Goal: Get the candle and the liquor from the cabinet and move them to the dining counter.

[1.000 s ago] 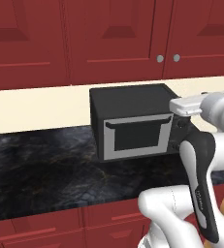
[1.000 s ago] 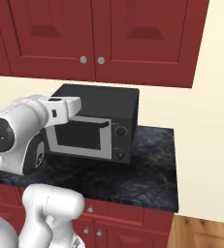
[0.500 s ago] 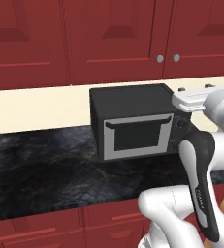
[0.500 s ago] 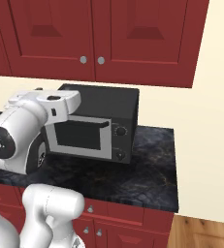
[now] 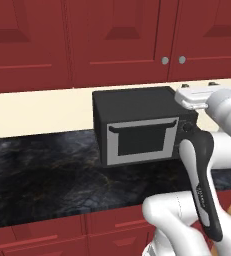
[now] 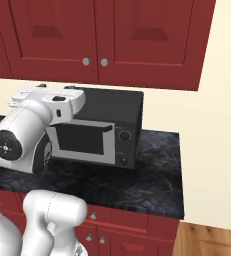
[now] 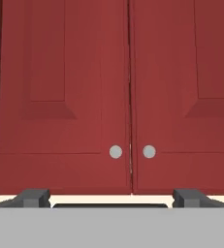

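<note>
Counter (image 5: 42, 170): we see a black marbled top running along the wall, with red drawer fronts (image 5: 37, 240) below it
Wall (image 5: 37, 107): a cream strip sits between the counter and the cabinet above
Cabinet (image 7: 65, 97): dark red, hung on the wall above the microwave; we see both panelled doors closed, meeting at a thin centre seam
Knobs: two small round silver ones, the left knob (image 7: 115, 151) and the right knob (image 7: 149, 151), sit just beside the seam near the doors' lower edge
Candle and liquor: we cannot see them; the closed doors hide whatever is inside
Microwave (image 5: 142, 125): a black box with a grey-framed door, standing on the counter directly under the cabinet doors
Gripper (image 7: 111, 197): we see its two dark fingertips spread wide apart, holding nothing, facing the cabinet doors just below the knobs and clear of them
Arm (image 6: 32, 135): white, raised in front of the microwave, level with its top
</note>
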